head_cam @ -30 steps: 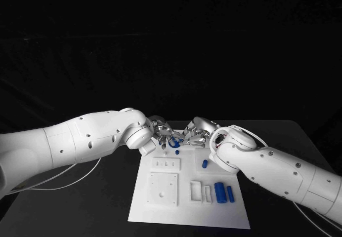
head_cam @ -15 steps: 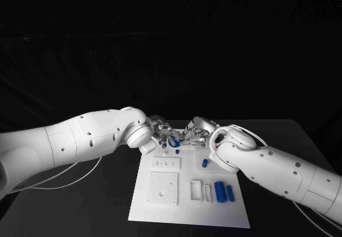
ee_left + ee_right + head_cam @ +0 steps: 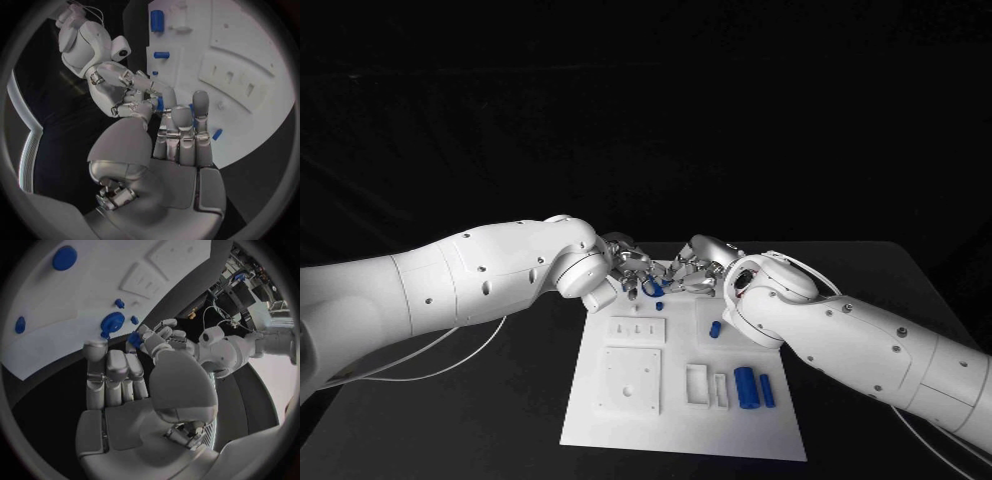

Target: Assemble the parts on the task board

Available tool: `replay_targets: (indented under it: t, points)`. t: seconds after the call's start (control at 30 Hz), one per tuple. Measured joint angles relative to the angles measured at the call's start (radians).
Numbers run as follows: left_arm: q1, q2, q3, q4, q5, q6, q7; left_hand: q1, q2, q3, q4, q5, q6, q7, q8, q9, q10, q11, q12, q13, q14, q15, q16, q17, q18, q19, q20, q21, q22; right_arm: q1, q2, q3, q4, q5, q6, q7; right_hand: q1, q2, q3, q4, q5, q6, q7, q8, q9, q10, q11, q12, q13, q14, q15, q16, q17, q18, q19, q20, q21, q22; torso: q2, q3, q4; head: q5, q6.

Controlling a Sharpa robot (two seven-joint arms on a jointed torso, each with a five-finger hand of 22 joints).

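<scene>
Both robot hands meet above the task board's (image 3: 682, 420) far edge, left robot hand (image 3: 629, 272) and right robot hand (image 3: 697, 272) jointly pinching a blue part (image 3: 652, 288) (likely a handover); next, seating it.

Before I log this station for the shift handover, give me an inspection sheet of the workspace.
Surface: black table, bare round the task board.
Job's things: blue parts on the board: two upright cylinders, a small piece, a tiny one; a blue ring-shaped part below both hands at the far edge.
Clutter: nothing seen.
Hands: left hand and right hand meet, fingers on another small blue piece; who bears it, cannot tell.
Cables: white cable under the left arm.
Surroundings: dark backdrop.
</scene>
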Motion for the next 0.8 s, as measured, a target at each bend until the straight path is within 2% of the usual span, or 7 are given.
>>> replay_targets:
  t: [0.17,0.3,0.47,0.53,0.67,0.8]
  points:
    - [0.0,0.001,0.0,-0.001,0.0,-0.003,0.0,-0.024,-0.014,0.018,-0.018,0.034,0.009,0.009,0.001,0.0,-0.003,-0.006,0.047,0.012,0.002,-0.008,0.016,0.018,0.0,0.006,-0.006,0.003,0.003,0.0,0.001,0.0,-0.003,0.0,-0.001,0.002,0.0,0.0,0.002,0.002,0.004,0.001,-0.001,0.0,0.0,-0.004,-0.004,-0.006,-0.002,-0.003,0.0,-0.004,-0.001,0.0,0.0,0.0,-0.006,0.0,0.0,-0.0001,0.0002,0.0,-0.001]
    - [0.0,0.002,-0.001,-0.002,0.0,-0.006,0.0,-0.041,-0.027,0.038,-0.038,0.066,0.011,0.011,0.005,0.0,-0.001,-0.014,0.091,0.019,0.003,-0.01,0.046,0.07,-0.001,0.009,-0.009,0.008,0.007,0.0,0.002,0.0,-0.005,0.001,-0.003,0.004,-0.007,-0.007,0.002,0.002,0.005,0.006,-0.006,-0.001,-0.001,-0.004,-0.004,-0.013,-0.007,-0.003,0.0,-0.008,-0.005,0.0,0.0,0.0,-0.012,0.0,0.0,0.0,0.0001,0.001,-0.002]
    - [0.0,0.003,-0.001,-0.002,-0.002,-0.009,0.002,-0.045,-0.033,0.039,-0.039,0.095,0.013,0.012,0.006,0.001,-0.001,-0.014,0.116,0.022,0.004,-0.01,0.062,0.108,-0.001,0.009,-0.009,0.014,0.013,0.0,0.001,0.0,-0.007,0.003,-0.008,0.01,-0.004,-0.014,0.003,0.008,0.005,0.006,-0.007,-0.001,-0.008,-0.004,-0.004,-0.019,-0.012,-0.003,0.0,-0.012,-0.009,0.0,0.0,0.0,-0.019,0.0,0.0,-0.0003,0.0,0.003,-0.003]
    - [0.0,0.003,-0.001,-0.002,-0.003,-0.01,0.003,-0.045,-0.042,0.043,-0.043,0.11,0.013,0.012,0.006,0.015,-0.001,-0.014,0.127,0.025,0.006,-0.009,0.07,0.123,-0.001,0.009,-0.009,0.015,0.014,0.0,0.0,0.0,-0.007,0.004,-0.011,0.013,-0.004,-0.014,0.001,0.01,0.005,0.001,-0.013,-0.001,-0.011,-0.01,-0.001,-0.025,-0.015,-0.003,0.0,-0.014,-0.011,0.0,0.0,0.0,-0.026,0.0,0.0,-0.0003,-0.0001,0.003,-0.003]
    - [0.0,0.003,0.0,-0.002,-0.005,-0.013,0.007,-0.046,-0.048,0.049,-0.049,0.129,0.013,0.012,0.005,0.015,-0.001,-0.015,0.137,0.028,0.009,-0.009,0.079,0.142,-0.001,0.009,-0.009,0.016,0.017,-0.001,-0.001,-0.002,-0.008,0.009,-0.016,0.022,-0.011,-0.032,-0.016,0.026,0.028,-0.062,0.005,0.003,-0.032,-0.032,0.01,-0.057,-0.038,-0.005,0.002,-0.029,-0.022,0.0,0.0,0.0,-0.049,0.0,0.0,-0.0003,0.0,0.004,-0.003]
    - [0.0,0.005,0.0,0.004,-0.007,-0.015,0.015,-0.051,-0.054,0.058,-0.058,0.142,0.014,0.012,0.005,0.015,-0.001,-0.018,0.15,0.031,0.013,-0.012,0.089,0.157,-0.001,0.009,-0.009,0.019,0.021,-0.001,-0.004,-0.002,-0.008,0.014,-0.026,0.036,-0.002,-0.053,-0.084,0.033,0.059,-0.148,0.029,0.003,-0.048,-0.086,0.023,-0.14,-0.109,-0.024,0.018,-0.057,-0.046,0.0,-0.002,0.012,-0.111,0.0,0.0,-0.0003,-0.0002,0.005,-0.003]
